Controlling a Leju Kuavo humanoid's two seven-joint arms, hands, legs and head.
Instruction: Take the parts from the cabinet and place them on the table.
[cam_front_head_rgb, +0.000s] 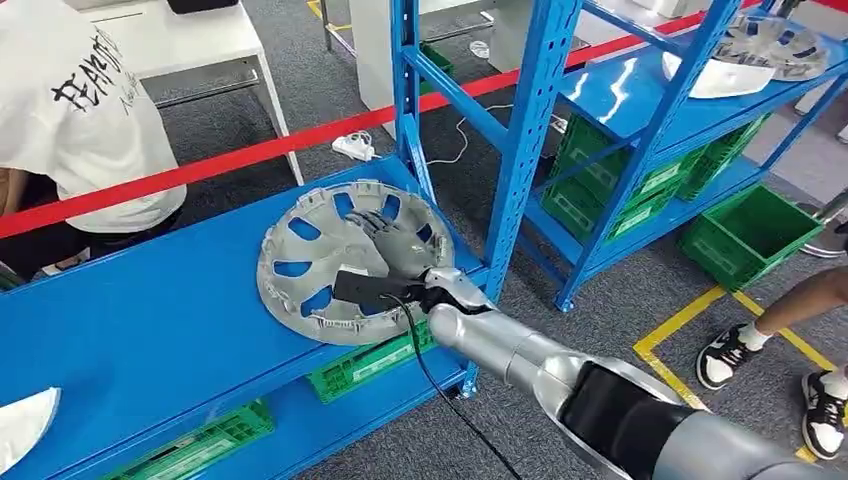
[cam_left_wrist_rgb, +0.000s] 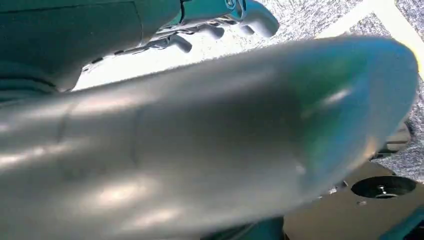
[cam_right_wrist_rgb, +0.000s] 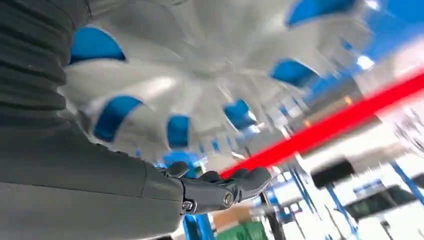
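Observation:
A grey hubcap (cam_front_head_rgb: 340, 262) with several cut-outs lies inner face up on the blue shelf (cam_front_head_rgb: 150, 320), its near rim overhanging the shelf's front edge. My right hand (cam_front_head_rgb: 393, 243) rests on its right half with fingers spread across the spokes. In the right wrist view the hubcap (cam_right_wrist_rgb: 200, 65) is close and blurred, and the thumb (cam_right_wrist_rgb: 225, 192) stands apart from it. I see nothing pinched. My left hand (cam_left_wrist_rgb: 220, 25) hangs with loose fingers and holds nothing.
A blue upright (cam_front_head_rgb: 408, 100) stands just behind the hubcap. A second hubcap (cam_front_head_rgb: 765, 45) and a white part (cam_front_head_rgb: 715, 78) lie on the far rack. Another white part (cam_front_head_rgb: 20, 425) sits at the shelf's left. Green crates (cam_front_head_rgb: 745, 235) stand below. A person in white (cam_front_head_rgb: 80, 110) sits left; feet (cam_front_head_rgb: 735, 350) right.

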